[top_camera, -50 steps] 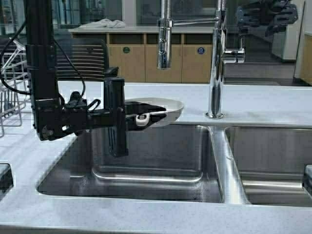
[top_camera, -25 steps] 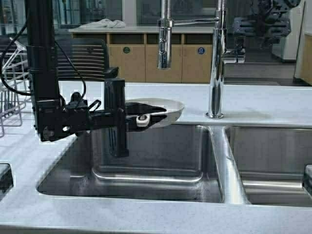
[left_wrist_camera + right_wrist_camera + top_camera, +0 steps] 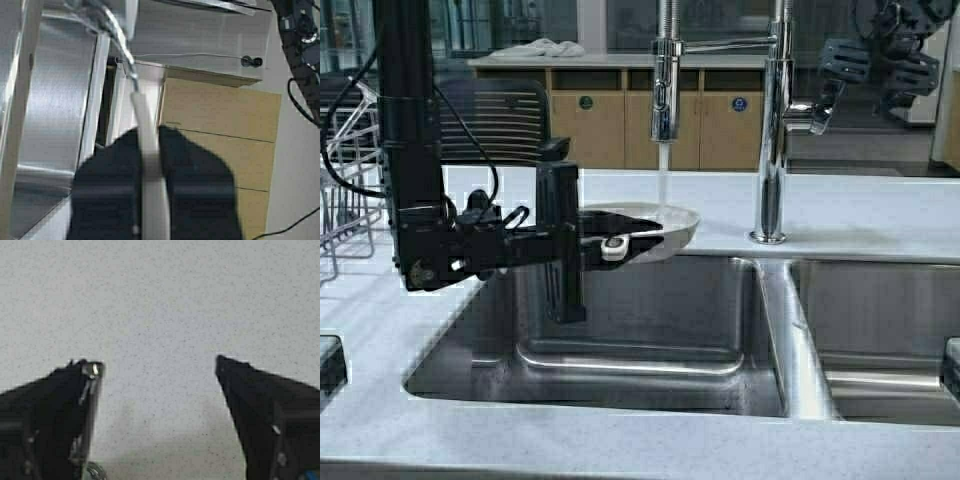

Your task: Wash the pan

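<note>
The cream-white pan [image 3: 670,226] hangs level over the back of the left sink basin [image 3: 640,330]. My left gripper [image 3: 595,241] is shut on its pale handle [image 3: 149,165]. In the left wrist view, the left gripper [image 3: 148,134] has a finger on each side of the handle. A thin stream of water [image 3: 663,178] falls from the spray head [image 3: 666,95] into the pan. My right gripper [image 3: 855,62] is raised at the top right, beside the faucet lever [image 3: 812,117]. In its wrist view the right gripper [image 3: 157,365] is open and empty above the speckled counter.
The tall chrome faucet column [image 3: 775,140] stands between the basins. The right basin [image 3: 885,330] lies to its right. A wire dish rack [image 3: 340,190] stands on the counter at the left. The counter's front edge [image 3: 620,440] runs along the bottom.
Water has started running from the spray head into the pan. My right gripper has moved right and down beside the faucet lever. The scene has shifted slightly right: the robot has moved a little.
</note>
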Robot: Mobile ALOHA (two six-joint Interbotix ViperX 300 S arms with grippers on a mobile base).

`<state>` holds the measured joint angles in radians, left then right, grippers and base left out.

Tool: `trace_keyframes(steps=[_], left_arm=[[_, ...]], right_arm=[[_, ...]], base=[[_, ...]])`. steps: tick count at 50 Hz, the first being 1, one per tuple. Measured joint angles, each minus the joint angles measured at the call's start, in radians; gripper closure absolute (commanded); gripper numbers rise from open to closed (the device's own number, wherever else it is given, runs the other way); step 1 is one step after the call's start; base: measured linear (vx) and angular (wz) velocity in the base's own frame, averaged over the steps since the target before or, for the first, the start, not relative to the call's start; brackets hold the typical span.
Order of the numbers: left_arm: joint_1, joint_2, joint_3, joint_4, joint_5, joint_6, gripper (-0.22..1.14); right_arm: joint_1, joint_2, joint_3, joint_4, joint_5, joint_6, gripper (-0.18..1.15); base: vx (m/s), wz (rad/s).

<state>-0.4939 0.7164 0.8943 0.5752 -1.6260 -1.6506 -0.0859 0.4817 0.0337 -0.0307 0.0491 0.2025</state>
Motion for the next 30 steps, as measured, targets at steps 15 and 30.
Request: trace_keyframes(steps=[15,30], left_arm=[[0.000,0.006,-0.002,-0.002,0.000,0.000,0.89],[-0.002,0.015,-0.011,-0.002,0.000,-0.002,0.89]], right_arm=[[-0.014,-0.172,0.120,0.002,0.012,-0.023,-0.04],[-0.015,-0.241,0.249,0.002,-0.049,-0.028,0.35]], base=[[0.01,0.01],[0.00,0.00]])
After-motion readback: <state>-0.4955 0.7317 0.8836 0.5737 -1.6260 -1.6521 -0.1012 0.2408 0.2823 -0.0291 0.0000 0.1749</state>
